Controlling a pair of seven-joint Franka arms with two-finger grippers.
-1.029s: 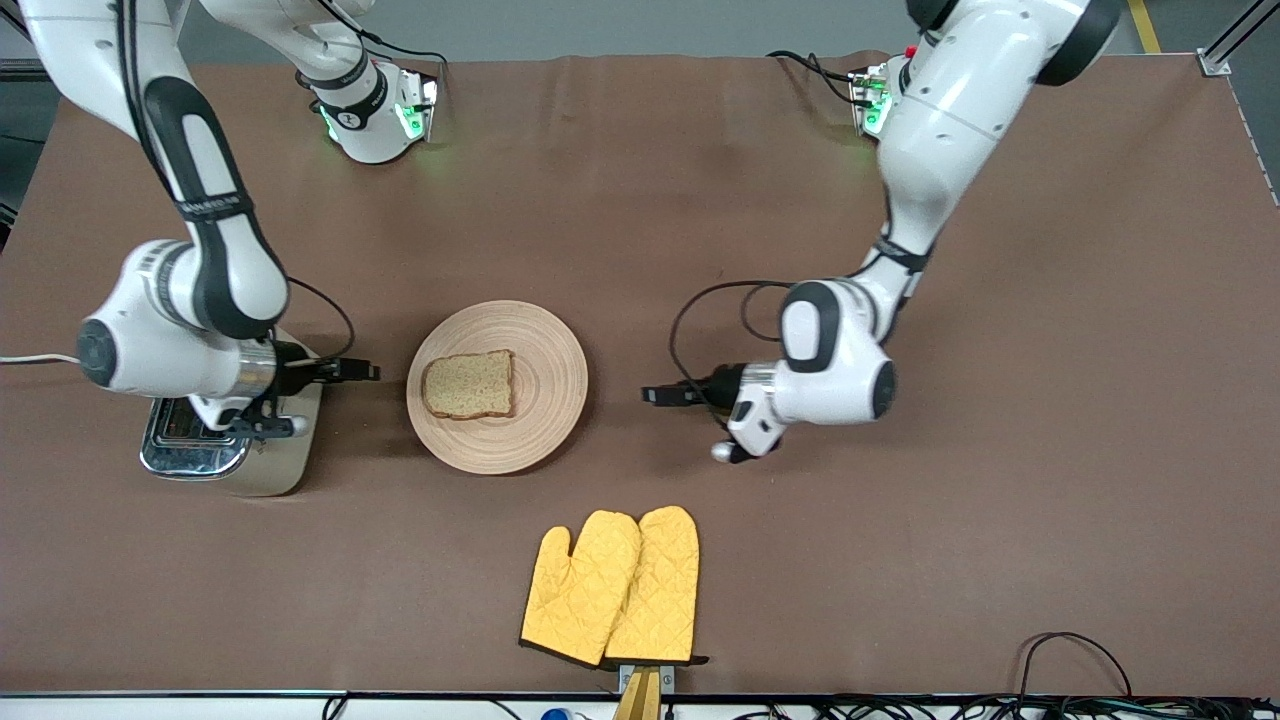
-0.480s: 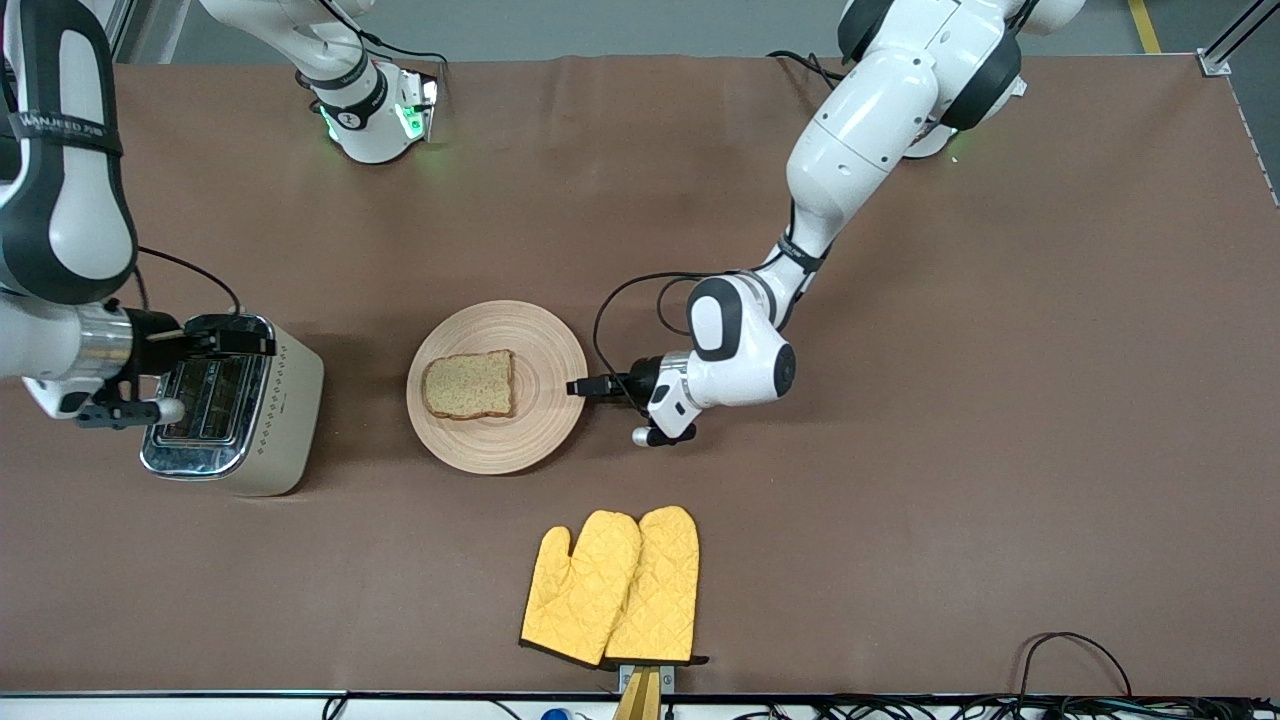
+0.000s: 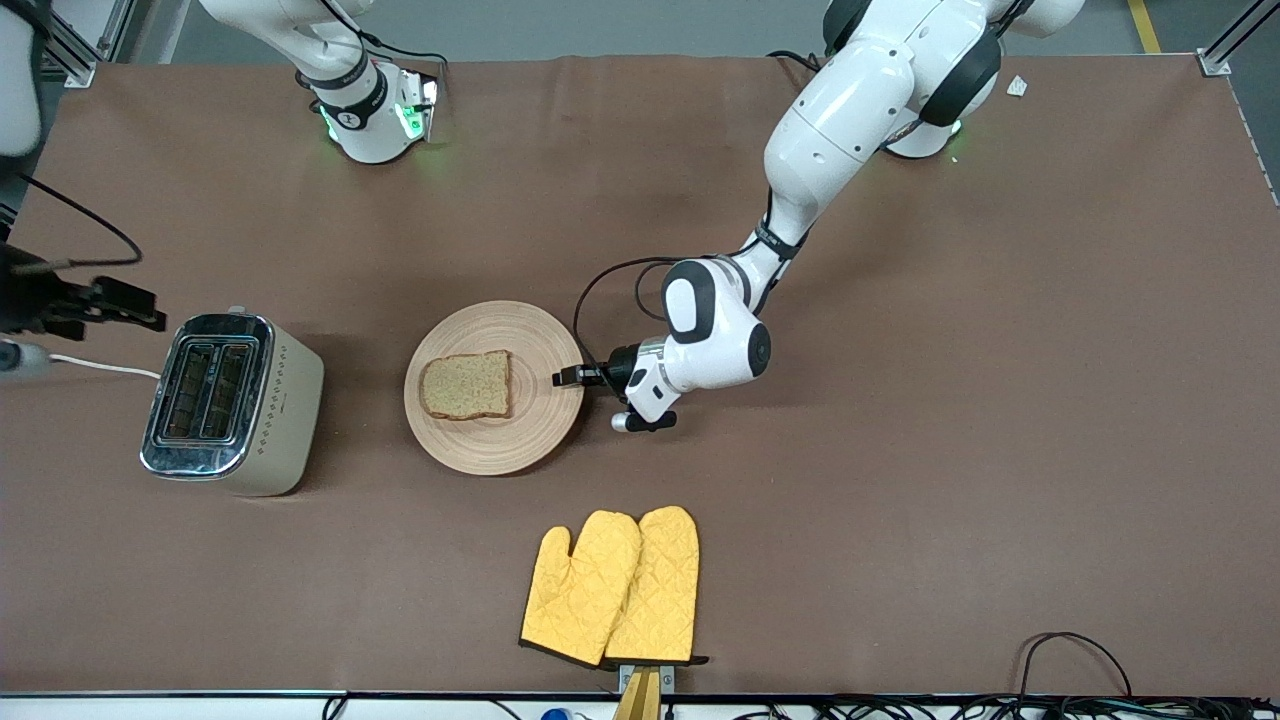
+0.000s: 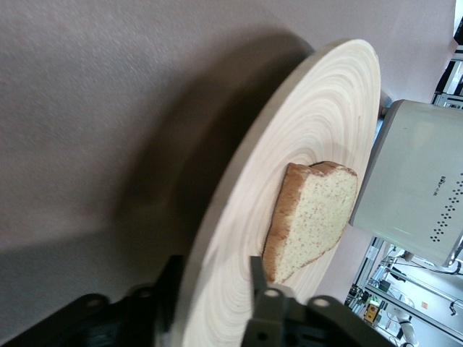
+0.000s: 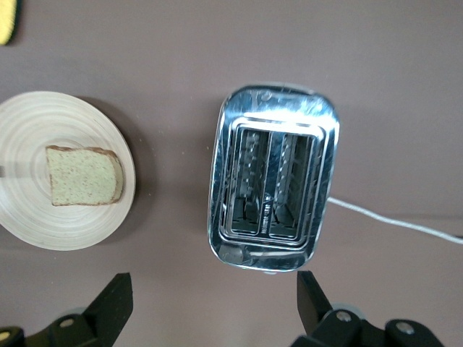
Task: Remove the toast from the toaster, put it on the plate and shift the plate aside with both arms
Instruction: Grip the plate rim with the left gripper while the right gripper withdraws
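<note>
The round wooden plate (image 3: pixel 500 440) lies mid-table with the toast (image 3: pixel 465 385) flat on it. My left gripper (image 3: pixel 560 377) is low at the plate's rim on the side toward the left arm's end of the table. In the left wrist view its jaws (image 4: pixel 213 267) are closing on the rim of the plate (image 4: pixel 318 123), one finger on top and one underneath, with the toast (image 4: pixel 315 217) just past them. My right gripper (image 3: pixel 150 308) hangs open and empty beside the toaster. Its wrist view shows both the plate (image 5: pixel 65 224) and the toast (image 5: pixel 83 176).
A silver two-slot toaster (image 3: pixel 232 403) stands toward the right arm's end of the table, its slots (image 5: pixel 273 177) empty and its white cord trailing off. Two yellow oven mitts (image 3: pixel 612 586) lie nearer the front camera than the plate.
My left gripper slid in to the plate's rim and is closing on it, nudging the plate slightly. The right arm drew back from over the toaster toward its end of the table.
</note>
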